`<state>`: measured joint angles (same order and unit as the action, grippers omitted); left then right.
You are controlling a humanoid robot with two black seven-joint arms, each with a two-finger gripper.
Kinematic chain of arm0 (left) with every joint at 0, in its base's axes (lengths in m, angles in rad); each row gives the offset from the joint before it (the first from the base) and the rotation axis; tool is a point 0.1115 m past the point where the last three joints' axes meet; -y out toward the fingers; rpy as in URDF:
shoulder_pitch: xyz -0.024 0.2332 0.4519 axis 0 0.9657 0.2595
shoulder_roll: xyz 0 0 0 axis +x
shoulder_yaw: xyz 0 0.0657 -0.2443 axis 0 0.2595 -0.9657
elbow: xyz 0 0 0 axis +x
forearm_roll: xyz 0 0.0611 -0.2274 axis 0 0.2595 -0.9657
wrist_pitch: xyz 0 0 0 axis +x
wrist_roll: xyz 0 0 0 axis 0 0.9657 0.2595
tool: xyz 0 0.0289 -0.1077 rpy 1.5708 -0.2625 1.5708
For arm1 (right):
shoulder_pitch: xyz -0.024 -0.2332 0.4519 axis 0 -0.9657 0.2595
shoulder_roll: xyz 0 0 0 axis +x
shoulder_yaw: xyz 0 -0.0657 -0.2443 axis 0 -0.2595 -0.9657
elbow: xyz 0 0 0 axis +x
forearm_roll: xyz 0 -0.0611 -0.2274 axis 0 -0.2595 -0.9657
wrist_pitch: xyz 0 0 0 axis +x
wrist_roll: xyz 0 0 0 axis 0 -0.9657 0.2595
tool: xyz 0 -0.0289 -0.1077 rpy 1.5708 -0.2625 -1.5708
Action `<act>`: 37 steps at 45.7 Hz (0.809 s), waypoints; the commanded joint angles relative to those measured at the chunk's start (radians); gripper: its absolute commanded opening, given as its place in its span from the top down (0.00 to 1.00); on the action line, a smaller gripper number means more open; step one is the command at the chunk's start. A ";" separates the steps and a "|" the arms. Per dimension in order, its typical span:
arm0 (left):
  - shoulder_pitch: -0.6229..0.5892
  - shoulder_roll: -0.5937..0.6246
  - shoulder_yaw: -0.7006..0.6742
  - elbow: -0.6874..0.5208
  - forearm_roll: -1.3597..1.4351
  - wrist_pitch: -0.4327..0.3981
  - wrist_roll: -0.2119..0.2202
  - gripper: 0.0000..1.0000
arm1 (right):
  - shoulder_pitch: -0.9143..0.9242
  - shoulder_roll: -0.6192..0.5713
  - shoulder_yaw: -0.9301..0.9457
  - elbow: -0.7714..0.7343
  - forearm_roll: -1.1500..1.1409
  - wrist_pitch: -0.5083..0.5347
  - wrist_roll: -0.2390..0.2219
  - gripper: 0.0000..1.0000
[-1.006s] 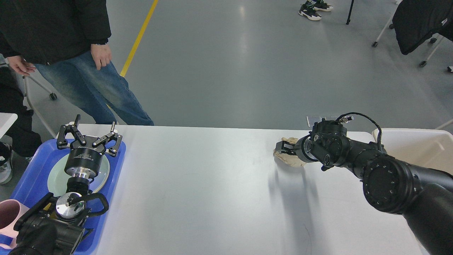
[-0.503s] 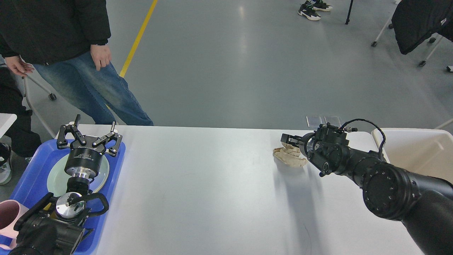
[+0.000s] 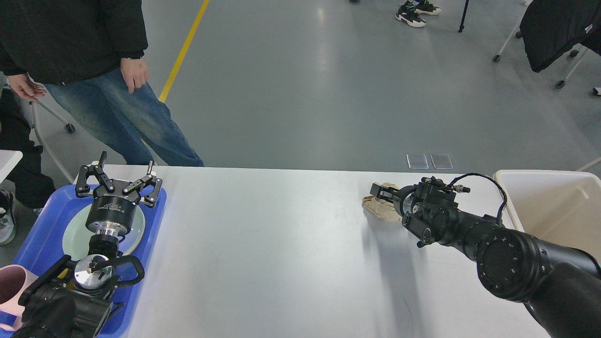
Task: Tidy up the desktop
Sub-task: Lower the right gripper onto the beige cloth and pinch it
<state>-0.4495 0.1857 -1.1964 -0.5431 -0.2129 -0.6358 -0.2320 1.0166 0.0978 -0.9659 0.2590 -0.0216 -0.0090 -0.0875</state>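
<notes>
The white desktop [image 3: 281,263] fills the lower half of the head view. A crumpled beige paper wad [image 3: 379,209] lies on it near the far right edge. My right gripper [image 3: 381,192] points left just above the wad's far side and covers part of it. Its dark fingers cannot be told apart. My left gripper [image 3: 117,184] stands open over the far end of a blue tray [image 3: 155,220] at the left, with nothing between its fingers.
On the blue tray lie a pale green plate [image 3: 136,230] and a pink mug [image 3: 11,284]. A cream-white bin [image 3: 558,202] stands off the table's right end. A person in jeans [image 3: 127,117] stands beyond the far left corner.
My right gripper rose off the paper wad, then came down a little and drew back toward me. The wad stayed on the table. The left arm has not moved.
</notes>
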 commanded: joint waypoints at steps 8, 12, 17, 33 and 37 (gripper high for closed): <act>0.000 0.001 0.000 0.000 0.001 0.001 -0.001 0.04 | -0.021 0.028 0.038 -0.001 0.000 -0.008 -0.001 0.03; 0.002 0.000 0.000 0.000 0.001 0.001 -0.001 0.04 | -0.032 0.036 0.041 -0.006 0.000 -0.019 -0.002 0.09; 0.000 0.000 0.001 0.000 0.001 0.001 -0.001 0.04 | -0.039 0.034 0.046 -0.007 0.000 -0.060 -0.002 0.17; 0.000 0.000 0.000 0.002 0.000 0.001 -0.001 0.04 | -0.076 0.028 0.075 -0.001 0.000 -0.071 -0.005 1.00; 0.000 0.000 0.000 0.002 0.000 0.001 -0.001 0.04 | -0.076 0.025 0.111 -0.003 0.000 -0.069 -0.008 1.00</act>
<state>-0.4492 0.1857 -1.1960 -0.5424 -0.2129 -0.6355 -0.2330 0.9438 0.1258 -0.8909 0.2538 -0.0215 -0.0801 -0.0913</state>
